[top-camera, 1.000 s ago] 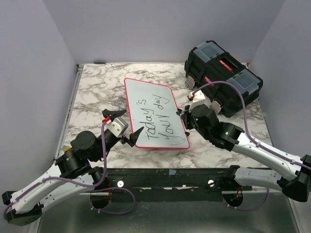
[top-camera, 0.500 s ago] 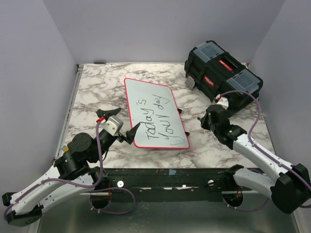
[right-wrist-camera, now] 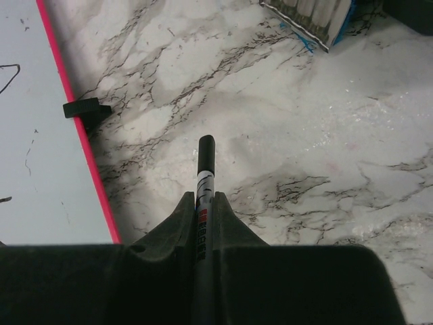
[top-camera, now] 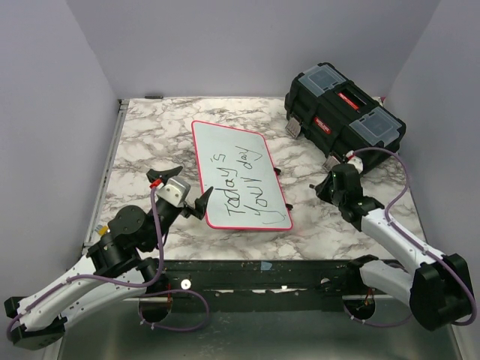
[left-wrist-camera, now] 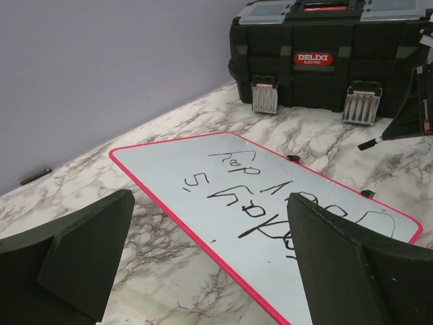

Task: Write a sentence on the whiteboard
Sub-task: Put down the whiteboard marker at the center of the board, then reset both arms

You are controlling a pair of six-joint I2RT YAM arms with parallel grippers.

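The whiteboard (top-camera: 215,140), white with a red-pink rim, lies flat mid-table; it also shows in the left wrist view (left-wrist-camera: 177,164) and at the left edge of the right wrist view (right-wrist-camera: 37,156). The sentence (top-camera: 238,187), black handwriting in two lines, runs along it (left-wrist-camera: 270,203). My left gripper (top-camera: 193,184) stands open by the board's near left edge, its jaws wide over the rim (left-wrist-camera: 210,264) with nothing between them. My right gripper (top-camera: 330,182) is shut on a black marker (right-wrist-camera: 205,169) over bare marble, right of the board.
A black toolbox (top-camera: 345,120) with red label and metal latches (left-wrist-camera: 265,97) stands at the back right, close behind the right gripper. A small black clip (right-wrist-camera: 84,108) juts from the board's right rim. Grey walls enclose the marble table (top-camera: 150,135).
My right arm has swung right, off the whiteboard, carrying the marker to the marble near the toolbox. The left gripper has shifted slightly left and stays open.
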